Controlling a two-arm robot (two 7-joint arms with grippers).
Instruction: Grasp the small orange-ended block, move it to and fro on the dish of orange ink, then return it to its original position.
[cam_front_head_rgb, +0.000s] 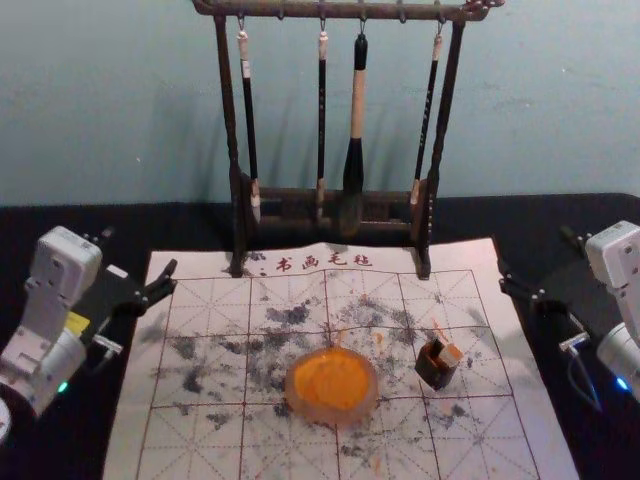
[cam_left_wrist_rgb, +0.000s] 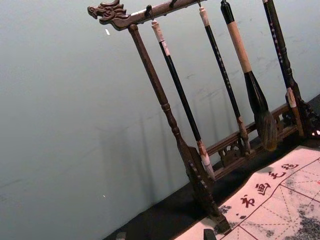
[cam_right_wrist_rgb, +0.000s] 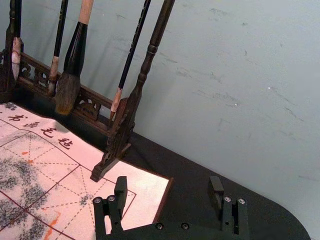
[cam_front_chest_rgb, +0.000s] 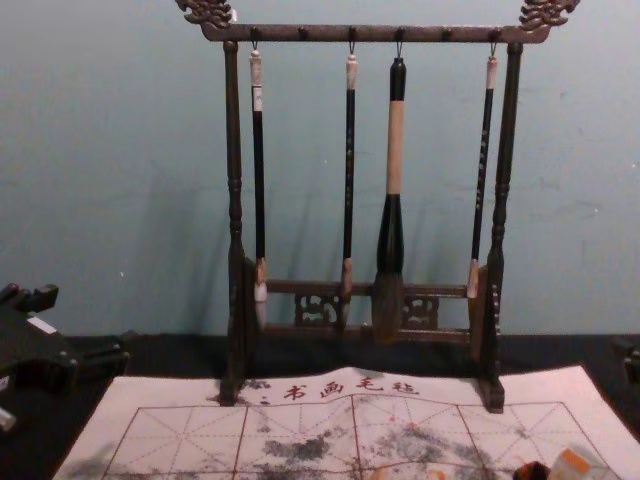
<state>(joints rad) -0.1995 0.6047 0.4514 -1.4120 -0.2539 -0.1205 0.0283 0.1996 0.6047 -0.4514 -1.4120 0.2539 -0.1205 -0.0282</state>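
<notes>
In the head view, my left gripper (cam_front_head_rgb: 139, 253) is open beside the mat's far left corner, and my right gripper (cam_front_head_rgb: 535, 252) is open off its far right corner. Both are well away from the block. The small orange-ended block (cam_front_head_rgb: 451, 355) rests at a small dark holder (cam_front_head_rgb: 434, 372), right of the dish of orange ink (cam_front_head_rgb: 331, 384). The chest view catches the block (cam_front_chest_rgb: 573, 462) at its lower right. Nothing is between the fingertips of my left gripper (cam_left_wrist_rgb: 165, 235) in the left wrist view or my right gripper (cam_right_wrist_rgb: 168, 186) in the right wrist view.
A dark wooden rack (cam_front_head_rgb: 333, 205) with several hanging brushes stands across the mat's far edge, near the wall. The ink-stained white mat (cam_front_head_rgb: 205, 350) lies under the dish and holder. The black table (cam_front_head_rgb: 70, 222) extends past both sides of it.
</notes>
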